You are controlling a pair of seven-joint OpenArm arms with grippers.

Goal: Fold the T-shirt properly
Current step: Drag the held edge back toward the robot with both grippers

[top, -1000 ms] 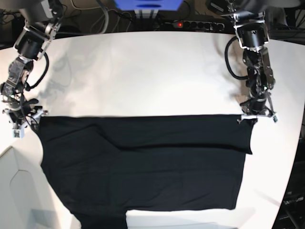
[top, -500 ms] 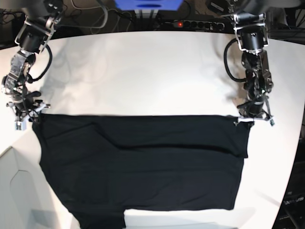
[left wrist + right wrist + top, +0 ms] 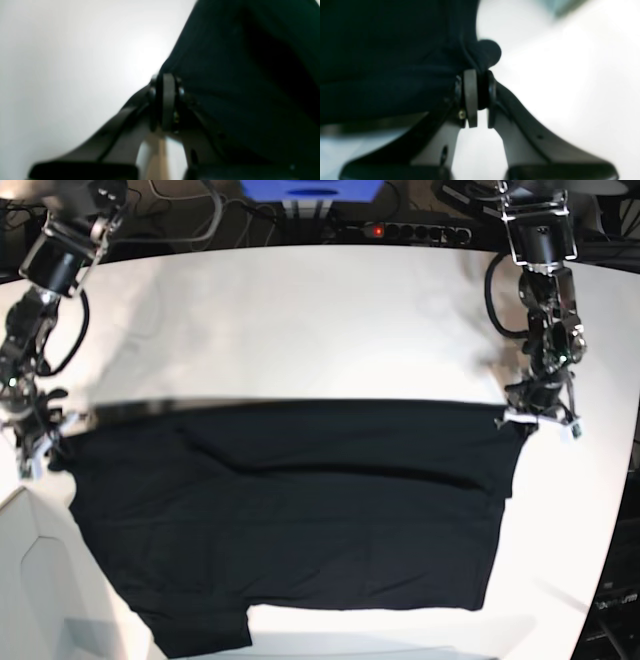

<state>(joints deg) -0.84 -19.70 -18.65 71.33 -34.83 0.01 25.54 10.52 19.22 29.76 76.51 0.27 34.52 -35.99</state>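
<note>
A broad white table [image 3: 300, 320] with a smooth matte top and a rounded outline filled the base view; behind its far edge ran a dark strip of tangled cables, a blue box [image 3: 310, 188] and a black power strip with a red light [image 3: 400, 230].

At the left of that view the right gripper [image 3: 45, 438], a black-and-silver jointed metal piece, sat above the table's edge. In its wrist view the flat grey pads [image 3: 470, 97] stood nearly together, clamped on a small bunched fold of dark cloth that bulged out just above them.

Between the two arms lay the large plain black soft-fabric T-shirt [image 3: 290, 510], spread across the near half of the table with its far edge held up by both grippers. Its far edge was drawn into a straight line from one gripper to the other, with shallow diagonal creases running through the cloth.

At the right the left gripper [image 3: 535, 415] touched the shirt's far corner. Its wrist view, blurred, showed the dark pads [image 3: 168, 100] pressed together on the fabric's edge.
</note>
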